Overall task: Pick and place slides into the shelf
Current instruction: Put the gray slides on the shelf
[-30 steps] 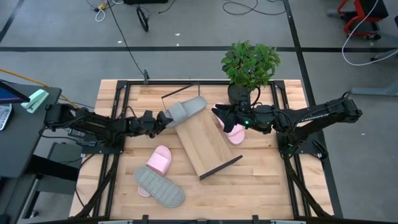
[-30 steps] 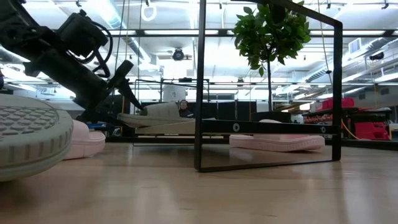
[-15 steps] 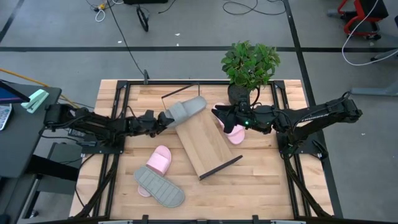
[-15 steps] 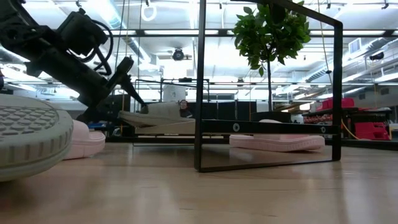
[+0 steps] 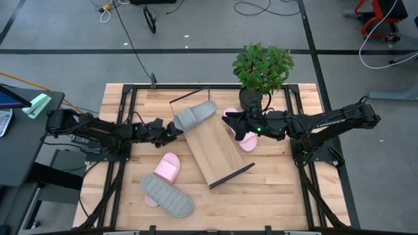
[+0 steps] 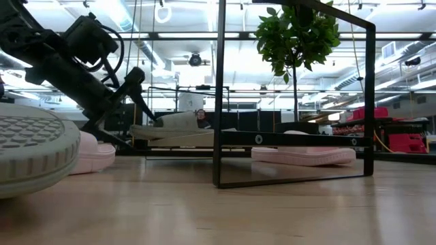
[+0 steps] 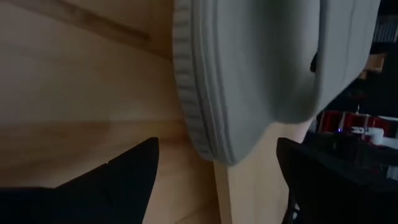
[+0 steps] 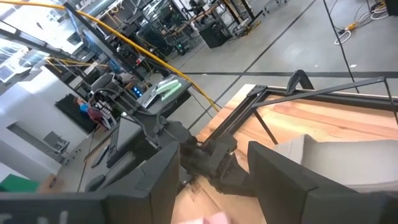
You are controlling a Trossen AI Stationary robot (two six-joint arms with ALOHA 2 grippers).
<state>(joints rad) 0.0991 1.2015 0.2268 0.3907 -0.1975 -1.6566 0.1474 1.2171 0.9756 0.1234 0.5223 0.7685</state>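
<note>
The shelf (image 5: 212, 149) lies slantwise on the slatted tabletop, its black end frame (image 6: 293, 102) upright. One grey slide (image 5: 194, 116) rests across the shelf's far left end. My left gripper (image 5: 170, 128) is open just left of it, and its fingers stand either side of the slide's end (image 7: 230, 143) without touching. My right gripper (image 5: 235, 123) is open over a pink slide (image 5: 247, 140) that lies flat on the table beside the shelf. Another pink slide (image 5: 168, 168) and an upturned grey slide (image 5: 168, 196) lie near the table's near left. My right gripper hovers over the pink slide's middle, with a bit of pink (image 8: 211, 219) showing low between its fingers. It does not touch the slide.
A potted plant (image 5: 262, 68) stands at the far edge, close behind my right gripper. The upturned grey sole (image 6: 30, 153) fills the near left of the low view. Bare slats (image 5: 281, 189) lie at the table's near right.
My left gripper has opened and let go of the grey slide. The slide stays on the shelf's end. The pink slide still shows beside my right gripper.
</note>
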